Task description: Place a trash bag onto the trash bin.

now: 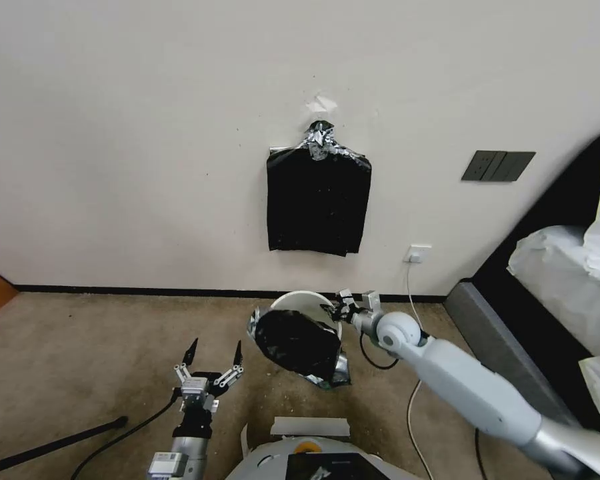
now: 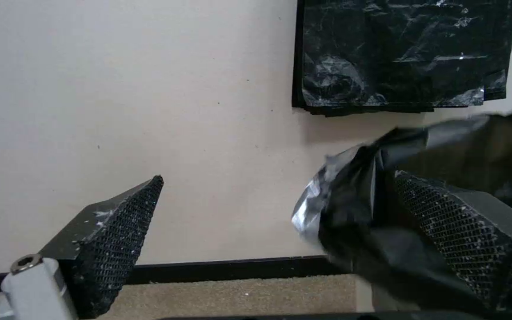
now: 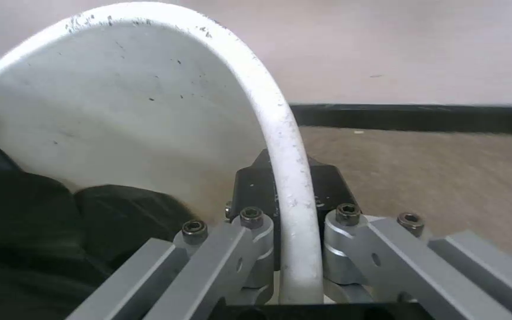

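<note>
We see the right gripper (image 1: 335, 308) clamped on the rim of the trash bin (image 1: 305, 299), which is tipped with its mouth toward us. The trash bag (image 1: 297, 346) covers most of the opening, and a silvery fold hangs below. The left gripper (image 1: 213, 355) stands nearby above the carpet (image 1: 80, 360), fingers spread. A bundle of bags (image 1: 318, 200) hangs on the wall.
</note>
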You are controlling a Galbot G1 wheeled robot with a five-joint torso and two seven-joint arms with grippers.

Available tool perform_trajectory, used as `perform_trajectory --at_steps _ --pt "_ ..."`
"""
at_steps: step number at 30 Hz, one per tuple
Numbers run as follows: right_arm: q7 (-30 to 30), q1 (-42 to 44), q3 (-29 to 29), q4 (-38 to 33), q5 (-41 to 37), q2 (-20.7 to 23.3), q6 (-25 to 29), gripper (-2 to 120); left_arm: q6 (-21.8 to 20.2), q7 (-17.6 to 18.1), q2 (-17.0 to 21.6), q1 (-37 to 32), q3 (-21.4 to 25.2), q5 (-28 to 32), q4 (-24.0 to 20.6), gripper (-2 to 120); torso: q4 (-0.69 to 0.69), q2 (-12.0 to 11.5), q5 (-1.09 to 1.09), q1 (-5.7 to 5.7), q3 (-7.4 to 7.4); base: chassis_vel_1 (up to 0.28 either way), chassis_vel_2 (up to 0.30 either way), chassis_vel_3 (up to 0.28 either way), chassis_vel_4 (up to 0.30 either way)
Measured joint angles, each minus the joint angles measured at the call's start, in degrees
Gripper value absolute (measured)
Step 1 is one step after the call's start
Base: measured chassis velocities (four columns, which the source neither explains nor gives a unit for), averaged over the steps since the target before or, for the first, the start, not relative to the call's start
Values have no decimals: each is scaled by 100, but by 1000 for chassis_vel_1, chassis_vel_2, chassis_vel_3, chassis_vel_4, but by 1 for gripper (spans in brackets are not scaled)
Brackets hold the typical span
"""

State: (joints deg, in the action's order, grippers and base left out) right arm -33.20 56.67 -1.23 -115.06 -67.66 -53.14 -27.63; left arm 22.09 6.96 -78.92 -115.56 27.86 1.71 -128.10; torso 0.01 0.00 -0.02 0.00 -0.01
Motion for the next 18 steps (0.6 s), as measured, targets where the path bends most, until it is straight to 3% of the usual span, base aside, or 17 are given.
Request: perform_trajectory --at_steps 1,4,8,18 --pt "0 0 0 0 0 0 0 3 0 0 0 0 0 0 0 100 0 0 0 0 0 0 0 0 0" --pt "-798 410 -182 -364 -16 -259 239 3 -27 9 50 58 1 18 -13 100 -1 0 1 0 0 0 0 0 0" --pt "-1199 746 -261 -492 241 -592 497 3 -51 10 84 79 2 34 -18 100 0 0 1 0 0 0 0 0 0" --pt "-1151 1647 -263 -295 1243 -1410 894 3 -122 11 197 82 83 126 -89 100 -1 0 1 0 0 0 0 0 0"
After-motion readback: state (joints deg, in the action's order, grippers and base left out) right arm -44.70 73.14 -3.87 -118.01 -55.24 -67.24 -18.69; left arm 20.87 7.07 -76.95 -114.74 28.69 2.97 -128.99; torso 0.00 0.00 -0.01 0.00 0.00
